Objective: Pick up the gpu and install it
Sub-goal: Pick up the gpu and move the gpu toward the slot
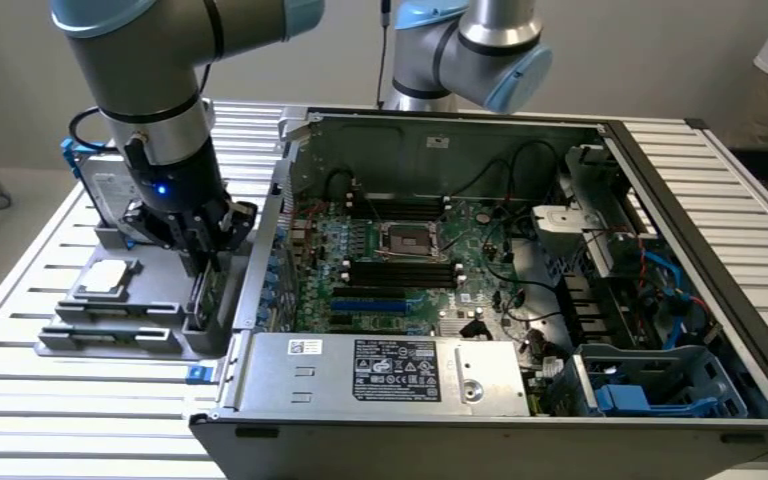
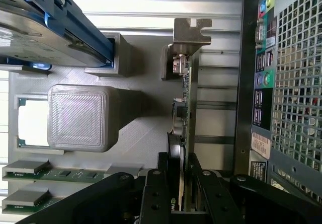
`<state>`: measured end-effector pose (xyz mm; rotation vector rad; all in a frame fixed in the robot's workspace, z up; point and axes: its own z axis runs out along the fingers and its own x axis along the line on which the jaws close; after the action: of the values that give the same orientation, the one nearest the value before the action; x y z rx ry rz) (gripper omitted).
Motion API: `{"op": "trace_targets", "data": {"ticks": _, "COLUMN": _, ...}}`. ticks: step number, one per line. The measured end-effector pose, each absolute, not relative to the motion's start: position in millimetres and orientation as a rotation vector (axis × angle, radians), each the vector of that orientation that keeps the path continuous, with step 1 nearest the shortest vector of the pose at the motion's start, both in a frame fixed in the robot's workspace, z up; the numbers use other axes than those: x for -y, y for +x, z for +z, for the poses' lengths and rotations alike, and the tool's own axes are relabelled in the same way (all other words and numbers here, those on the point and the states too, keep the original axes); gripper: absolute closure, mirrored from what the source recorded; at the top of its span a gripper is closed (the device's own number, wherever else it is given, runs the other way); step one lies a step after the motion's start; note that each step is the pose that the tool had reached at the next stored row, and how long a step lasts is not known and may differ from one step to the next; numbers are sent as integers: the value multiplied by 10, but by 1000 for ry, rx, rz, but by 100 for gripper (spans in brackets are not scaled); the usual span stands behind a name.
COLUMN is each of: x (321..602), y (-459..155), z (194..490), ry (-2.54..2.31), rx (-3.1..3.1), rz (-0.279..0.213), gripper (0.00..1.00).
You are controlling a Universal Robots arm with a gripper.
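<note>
Exterior view: at the left, a ribbed metal bench (image 1: 37, 400) carries a gray parts holder (image 1: 104, 345). In the holder a silver hard drive (image 1: 111, 190) in a blue frame stands at the back, a processor chip (image 1: 104, 278) lies flat in the middle, and narrow memory sticks (image 1: 97, 335) lie at the front. The robot arm reaches straight down over the holder's side nearest the computer. Its gripper (image 1: 204, 262) is closed on the gpu (image 1: 205, 300), which stands on edge in the holder's slot, not yet lifted.

To the right lies an open computer case (image 1: 704, 200). Its green motherboard (image 1: 411, 270) is exposed and the blue expansion slots (image 1: 364, 303) look unfilled. A silver power supply (image 1: 384, 375) sits at the case's front.

Wrist view: the gpu (image 2: 186, 108) is seen edge-on, green board against black cover, with its silver end bracket (image 2: 190, 31) at the far end. The gripper (image 2: 182, 183) has one black finger on each face.

As I judge it, the grasp is made. Lifting, carrying and seating the card remain.
</note>
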<state>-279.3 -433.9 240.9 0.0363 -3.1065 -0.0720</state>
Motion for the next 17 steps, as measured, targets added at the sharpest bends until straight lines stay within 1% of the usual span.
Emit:
{"op": "trace_targets", "data": {"ticks": 7, "x": 4332, "y": -2793, "z": 2446, "ry": 36, "rx": 3107, "rz": -72, "gripper": 74}}
{"op": "trace_targets", "data": {"ticks": 17, "x": 4298, "y": -2793, "z": 2871, "ry": 36, "rx": 3106, "rz": -72, "gripper": 74}}
